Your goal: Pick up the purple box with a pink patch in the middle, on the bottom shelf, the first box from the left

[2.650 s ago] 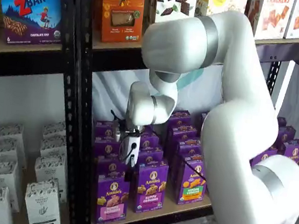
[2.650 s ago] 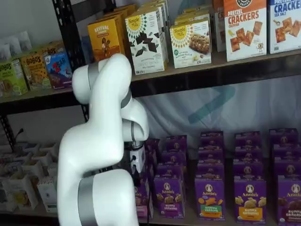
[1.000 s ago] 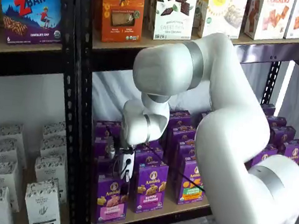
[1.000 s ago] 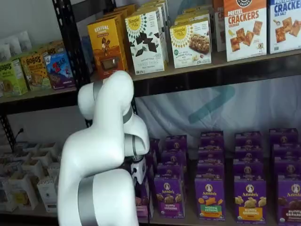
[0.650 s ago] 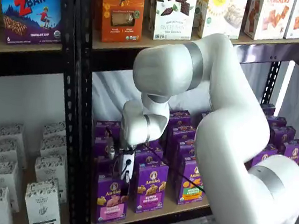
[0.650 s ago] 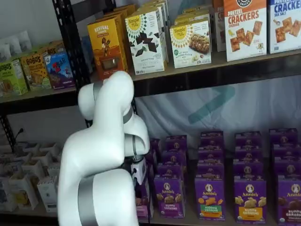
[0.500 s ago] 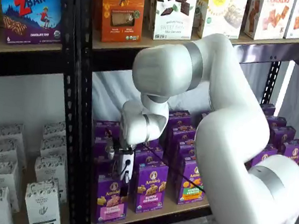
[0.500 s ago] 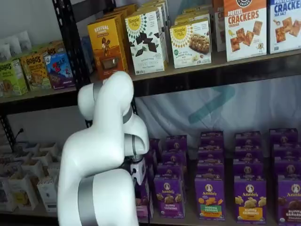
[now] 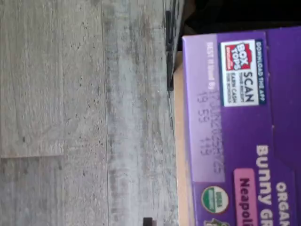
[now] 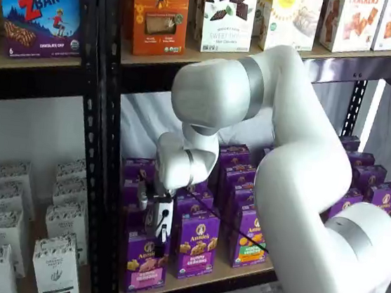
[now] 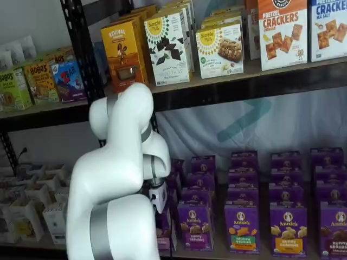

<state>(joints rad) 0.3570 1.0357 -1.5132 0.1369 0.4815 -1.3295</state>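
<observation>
The purple box (image 10: 144, 262) stands at the front left of the bottom shelf (image 10: 234, 271), with its pink patch (image 10: 144, 277) low on the front. My gripper (image 10: 161, 237) hangs at the box's top front edge. Only a black finger shows, side-on, so I cannot tell whether it is open or shut. In a shelf view the arm hides most of the box (image 11: 165, 232) and the fingers. The wrist view shows the box's purple top (image 9: 240, 117) close up, with a pink label (image 9: 248, 195) and the shelf's tan edge (image 9: 180, 141).
Rows of similar purple Annie's cartons (image 10: 197, 244) stand right beside and behind the box. A black rack post (image 10: 100, 178) rises just left of it. White cartons (image 10: 55, 265) fill the neighbouring bay. The upper board (image 10: 226, 65) carries more boxes. Grey floor (image 9: 84, 113) lies below.
The gripper has come down and slightly left, from above the box rows to the top front of the leftmost purple box. The boxes have not moved.
</observation>
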